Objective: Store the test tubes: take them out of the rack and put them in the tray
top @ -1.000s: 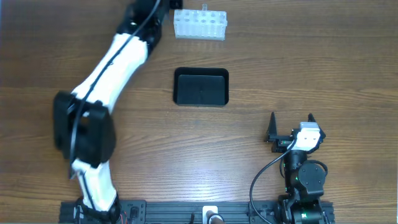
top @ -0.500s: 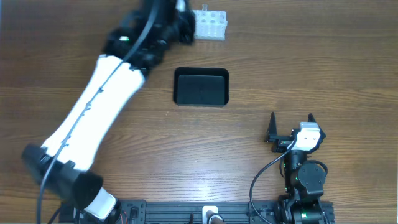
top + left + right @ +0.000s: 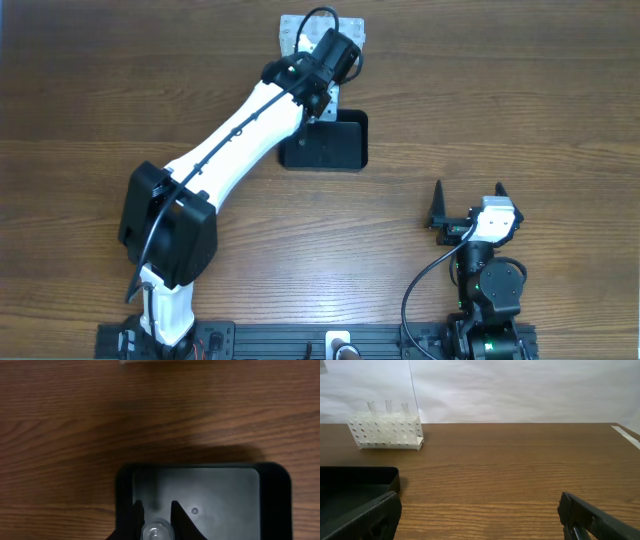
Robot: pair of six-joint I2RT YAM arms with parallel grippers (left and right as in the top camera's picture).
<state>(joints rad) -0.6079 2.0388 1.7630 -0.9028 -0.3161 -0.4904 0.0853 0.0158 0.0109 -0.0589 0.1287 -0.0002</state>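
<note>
No text, labels or numbers are readable

Wooden table [image 3: 520, 100], grain running left to right. Black tray [image 3: 345, 148] lies flat, upper centre of top view. White test tube rack [image 3: 289, 30] stands just above it, apart, at the top edge.

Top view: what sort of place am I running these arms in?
Probably a lab-style robot test bench: a wooden table, a white rack with test tubes, a black tray, and a plain white backdrop behind.
</note>
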